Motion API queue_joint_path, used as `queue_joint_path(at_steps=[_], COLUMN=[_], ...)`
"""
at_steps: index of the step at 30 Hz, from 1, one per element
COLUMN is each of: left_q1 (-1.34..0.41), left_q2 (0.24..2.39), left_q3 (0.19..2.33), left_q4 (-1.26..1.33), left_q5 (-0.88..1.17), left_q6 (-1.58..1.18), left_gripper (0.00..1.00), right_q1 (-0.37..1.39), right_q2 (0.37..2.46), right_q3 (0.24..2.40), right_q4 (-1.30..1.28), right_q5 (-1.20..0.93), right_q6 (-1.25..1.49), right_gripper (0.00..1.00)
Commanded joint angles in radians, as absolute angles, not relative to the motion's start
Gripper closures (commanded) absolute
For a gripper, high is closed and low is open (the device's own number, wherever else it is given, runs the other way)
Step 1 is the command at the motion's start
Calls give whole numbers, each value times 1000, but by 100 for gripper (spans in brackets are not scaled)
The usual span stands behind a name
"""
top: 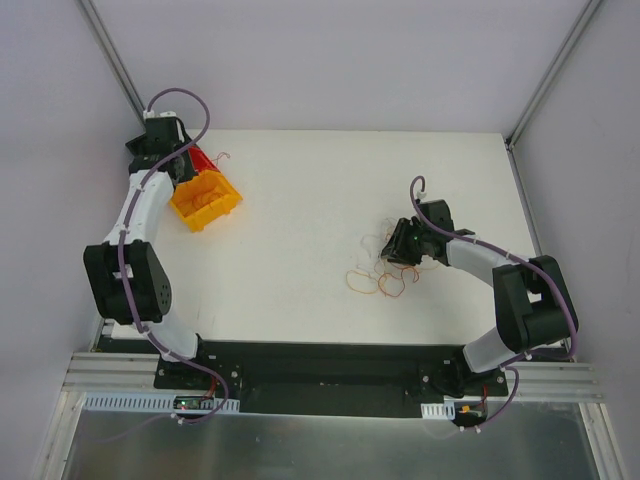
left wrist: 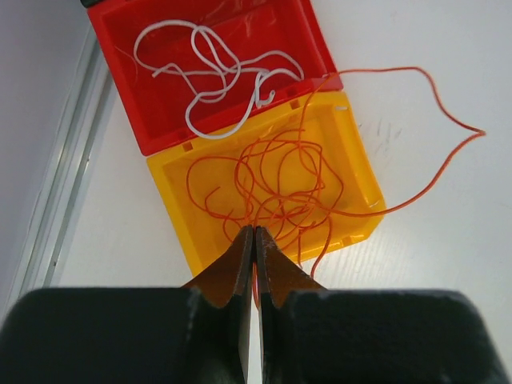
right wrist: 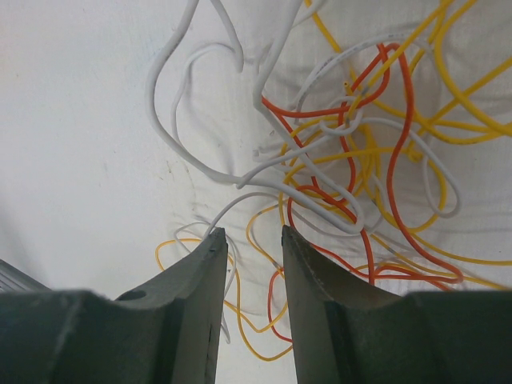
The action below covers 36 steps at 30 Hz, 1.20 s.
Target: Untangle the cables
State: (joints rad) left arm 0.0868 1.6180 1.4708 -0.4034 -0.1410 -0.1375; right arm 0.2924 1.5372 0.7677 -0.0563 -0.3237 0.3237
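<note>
The cables lie in two places. A tangle of white (right wrist: 170, 140), yellow (right wrist: 472, 120) and orange-red (right wrist: 408, 104) strands sits on the table right of centre (top: 380, 272). My right gripper (right wrist: 250, 232) hovers low over its middle, open, with loose strands lying under the gap and nothing pinched. At the far left, a heap of orange cable (left wrist: 280, 180) fills a yellow bin (left wrist: 172, 204), with one loop trailing out onto the table. My left gripper (left wrist: 254, 232) is shut above the bin's near rim, with an orange strand running up between its jaws. A white cable (left wrist: 212, 68) lies coiled in a red bin (left wrist: 120, 88).
The yellow bin (top: 205, 200) and red bin (top: 203, 160) stand touching at the table's far left corner, close to the left wall. The white table (top: 300, 240) stretches between the bins and the tangle. Purple arm cables loop above both wrists.
</note>
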Motion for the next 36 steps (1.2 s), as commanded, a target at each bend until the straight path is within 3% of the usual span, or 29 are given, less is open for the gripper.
queue_joint_path(at_steps=[1, 16, 24, 36], left_q1=[91, 112, 115, 114], left_q2=[1661, 1790, 1623, 1571], left_q3=[1413, 1379, 1244, 1184], left_q4=[-290, -262, -200, -126], left_q5=[-216, -357, -515, -497], left_q6=[-118, -55, -15, 113], left_gripper=[100, 100, 100, 100], right_q1=[291, 291, 291, 291], right_q2=[1525, 1525, 1526, 1523], right_q3=[779, 781, 781, 778], right_q4=[-45, -41, -40, -38], right_q5=[-342, -353, -356, -356], right_q6=[308, 305, 304, 304], right_gripper=[63, 63, 63, 63])
